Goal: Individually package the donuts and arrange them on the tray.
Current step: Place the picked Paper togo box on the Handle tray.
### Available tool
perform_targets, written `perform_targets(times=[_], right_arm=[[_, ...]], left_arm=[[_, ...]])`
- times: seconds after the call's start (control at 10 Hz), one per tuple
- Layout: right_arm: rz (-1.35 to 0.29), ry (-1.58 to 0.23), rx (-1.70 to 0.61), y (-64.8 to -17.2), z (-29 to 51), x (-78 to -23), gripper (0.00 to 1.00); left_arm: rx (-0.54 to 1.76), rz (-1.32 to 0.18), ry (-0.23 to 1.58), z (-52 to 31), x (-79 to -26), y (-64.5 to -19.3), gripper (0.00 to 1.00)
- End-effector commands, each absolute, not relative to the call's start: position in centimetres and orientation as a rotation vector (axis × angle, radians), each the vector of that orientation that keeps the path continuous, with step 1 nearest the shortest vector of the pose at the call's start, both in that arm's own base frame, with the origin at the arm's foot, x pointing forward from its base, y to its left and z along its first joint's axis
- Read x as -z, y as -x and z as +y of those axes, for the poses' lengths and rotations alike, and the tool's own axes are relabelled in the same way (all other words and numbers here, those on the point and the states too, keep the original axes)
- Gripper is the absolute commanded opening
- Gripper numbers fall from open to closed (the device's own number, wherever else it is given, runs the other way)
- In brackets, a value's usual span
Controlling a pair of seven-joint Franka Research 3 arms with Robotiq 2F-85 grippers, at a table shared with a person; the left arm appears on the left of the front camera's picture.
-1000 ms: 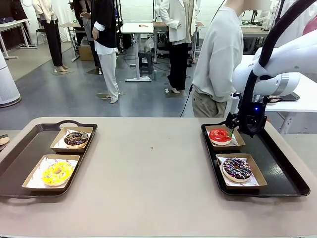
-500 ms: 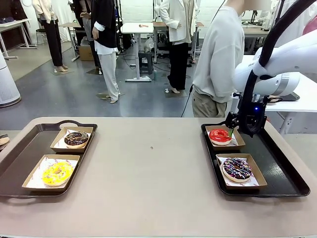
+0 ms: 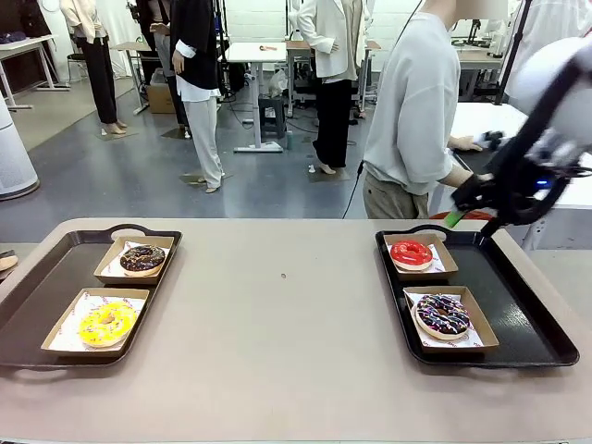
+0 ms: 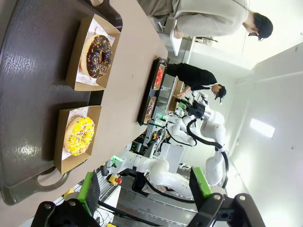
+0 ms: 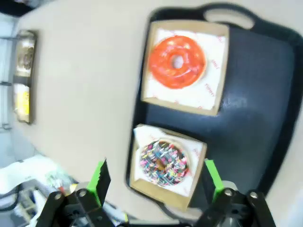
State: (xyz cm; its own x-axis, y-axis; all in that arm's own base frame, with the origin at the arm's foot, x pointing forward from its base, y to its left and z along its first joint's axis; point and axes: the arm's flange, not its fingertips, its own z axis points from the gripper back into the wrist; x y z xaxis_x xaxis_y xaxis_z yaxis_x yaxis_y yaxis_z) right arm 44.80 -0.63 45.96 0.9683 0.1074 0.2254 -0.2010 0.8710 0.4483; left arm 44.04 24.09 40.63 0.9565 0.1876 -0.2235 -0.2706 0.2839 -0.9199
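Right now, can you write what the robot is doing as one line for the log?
donuts: four, each in its box, two per tray | right gripper: open, empty, above right tray | left gripper: open, empty, above left tray

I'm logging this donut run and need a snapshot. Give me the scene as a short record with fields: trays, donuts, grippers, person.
left tray: yellow-iced donut near, chocolate-brown donut far, each in its own cardboard box
right tray: red donut far, sprinkled dark donut near, each boxed
right gripper: open, empty, raised above the right tray
left gripper: open, empty, above the left tray
person: standing at the table's far side, turned away
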Motion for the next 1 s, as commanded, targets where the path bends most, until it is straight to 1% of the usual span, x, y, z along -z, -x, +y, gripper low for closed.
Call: perform_targets(times=[0.0, 0.2, 0.3, 0.5, 0.9], right_arm=[[-0.294, -0.788, -0.203, -39.8, -7.1, -45.6, 1.0], [-0.42, -0.998, -0.186, -36.7, -12.4, -45.0, 1.0], [-0.447, -1.089, -0.153, -36.1, -15.0, -44.2, 1.0], [-0.392, -1.187, -0.05, -37.0, -18.5, -42.1, 1.0], [-0.225, -1.239, 0.076, -40.3, -21.8, -38.2, 1.0]], left_arm=[[-0.301, 0.076, 1.244, 24.1, -40.9, -43.9, 1.0], [-0.301, 0.076, 1.244, 24.1, -40.9, -43.9, 1.0], [-0.301, 0.076, 1.244, 24.1, -40.9, -43.9, 1.0], [-0.301, 0.076, 1.244, 24.1, -40.9, -43.9, 1.0], [-0.301, 0.076, 1.244, 24.1, -40.9, -43.9, 1.0]])
